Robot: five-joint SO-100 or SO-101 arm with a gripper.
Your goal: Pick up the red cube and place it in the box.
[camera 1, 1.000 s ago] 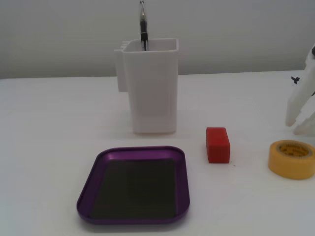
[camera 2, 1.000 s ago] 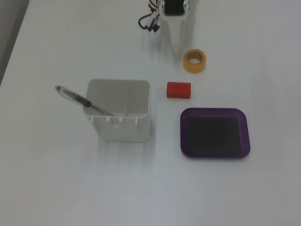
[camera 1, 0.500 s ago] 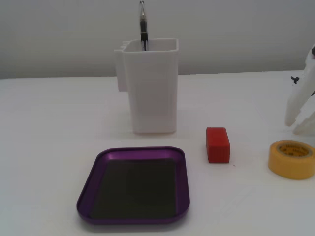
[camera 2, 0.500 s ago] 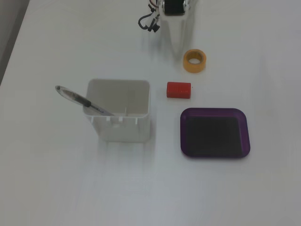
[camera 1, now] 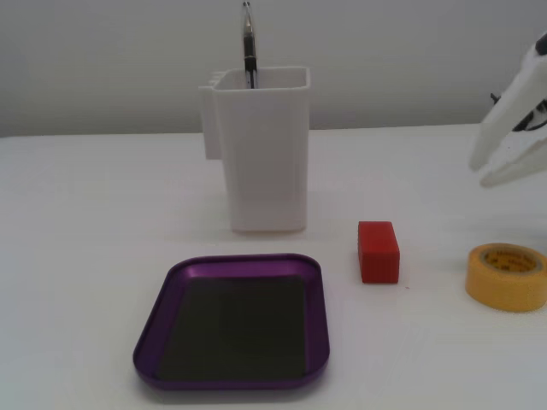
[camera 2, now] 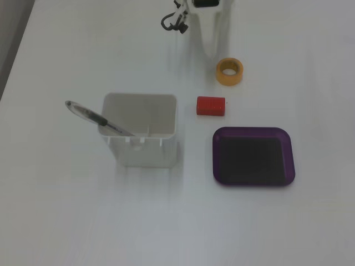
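Red cube (camera 1: 378,251) untouched beside box (camera 1: 316,329); gripper (camera 1: 480,173) has lifted vs 0.5 s ago, jaws slightly apart, empty — reach just starting.

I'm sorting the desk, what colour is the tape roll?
Yellow. The tape roll shows best in the lower fixed view, right of the red cube.
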